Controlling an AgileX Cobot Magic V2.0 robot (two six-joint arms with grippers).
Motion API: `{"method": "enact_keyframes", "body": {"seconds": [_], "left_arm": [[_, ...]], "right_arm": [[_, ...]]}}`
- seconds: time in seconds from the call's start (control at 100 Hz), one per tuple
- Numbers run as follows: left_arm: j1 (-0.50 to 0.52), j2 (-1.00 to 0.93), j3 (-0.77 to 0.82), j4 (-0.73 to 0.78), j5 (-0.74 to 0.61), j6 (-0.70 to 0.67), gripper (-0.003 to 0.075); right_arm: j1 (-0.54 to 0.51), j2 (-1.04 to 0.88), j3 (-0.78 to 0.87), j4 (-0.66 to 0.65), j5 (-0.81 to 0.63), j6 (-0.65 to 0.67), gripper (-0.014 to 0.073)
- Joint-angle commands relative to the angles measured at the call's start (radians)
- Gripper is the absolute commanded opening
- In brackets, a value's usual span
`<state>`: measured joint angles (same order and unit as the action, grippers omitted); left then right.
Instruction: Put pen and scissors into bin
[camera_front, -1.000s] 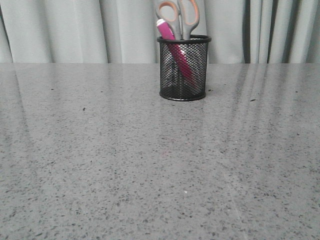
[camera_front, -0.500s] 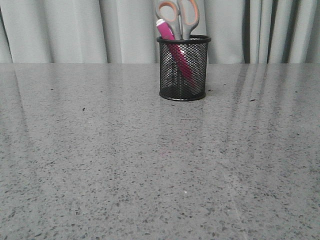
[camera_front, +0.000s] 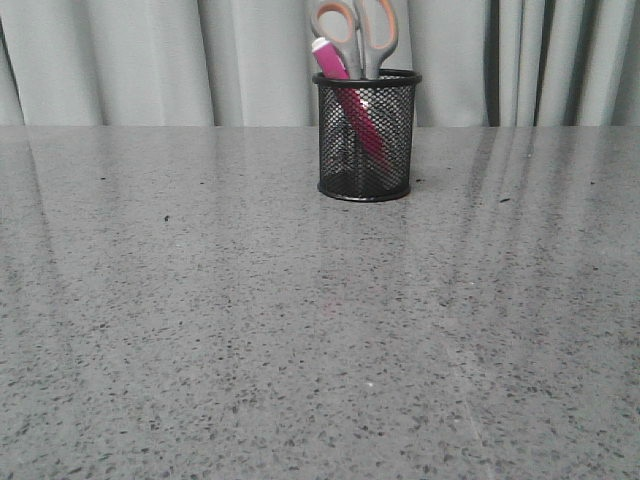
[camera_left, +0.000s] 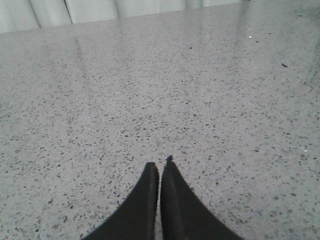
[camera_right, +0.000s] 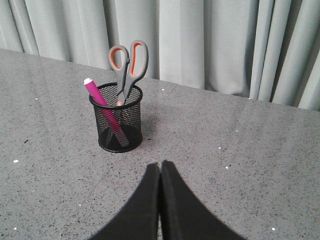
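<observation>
The black mesh bin (camera_front: 366, 135) stands upright at the far middle of the grey table. The magenta pen (camera_front: 345, 90) leans inside it, whitish cap up and to the left. The scissors (camera_front: 358, 32) stand in it blades down, grey and orange handles above the rim. The right wrist view shows the bin (camera_right: 116, 120), pen (camera_right: 100, 100) and scissors (camera_right: 128, 62) well ahead of my right gripper (camera_right: 160, 164), which is shut and empty. My left gripper (camera_left: 160, 162) is shut and empty over bare table. Neither gripper shows in the front view.
A speckled grey table (camera_front: 300, 330) fills the front view. Pale grey curtains (camera_front: 150, 60) hang behind its far edge. The left wrist view shows only table top (camera_left: 150, 90) and a strip of curtain.
</observation>
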<state>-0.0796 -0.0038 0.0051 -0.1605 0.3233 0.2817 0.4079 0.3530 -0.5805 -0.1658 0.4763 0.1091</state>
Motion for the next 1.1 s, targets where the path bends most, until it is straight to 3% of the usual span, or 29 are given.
{"method": "enact_keyframes", "body": {"seconds": [0.0,0.31,0.53,0.75,0.93,1.09], "left_arm": [[0.004,-0.031,0.022,-0.014,-0.069,-0.003,-0.002],[0.004,-0.031,0.022,-0.014,-0.069,-0.003,-0.002],[0.004,-0.031,0.022,-0.014,-0.069,-0.003,-0.002],[0.004,-0.031,0.022,-0.014,-0.069,-0.003,-0.002],[0.004,-0.031,0.022,-0.014,-0.069,-0.003,-0.002],[0.004,-0.031,0.022,-0.016,-0.069,-0.003,-0.002]], "right_arm": [[-0.003,0.004,-0.024,-0.019,-0.073,-0.013,-0.0067],[-0.003,-0.008,-0.01,-0.019,-0.076,-0.013,-0.0067],[-0.007,-0.076,0.146,-0.091,-0.094,-0.013,-0.0067],[-0.031,-0.186,0.424,-0.097,-0.3,-0.013,-0.0067],[-0.111,-0.326,0.606,-0.093,-0.476,-0.013,-0.0067],[-0.201,-0.384,0.606,-0.093,-0.35,-0.013,-0.0067]]}}
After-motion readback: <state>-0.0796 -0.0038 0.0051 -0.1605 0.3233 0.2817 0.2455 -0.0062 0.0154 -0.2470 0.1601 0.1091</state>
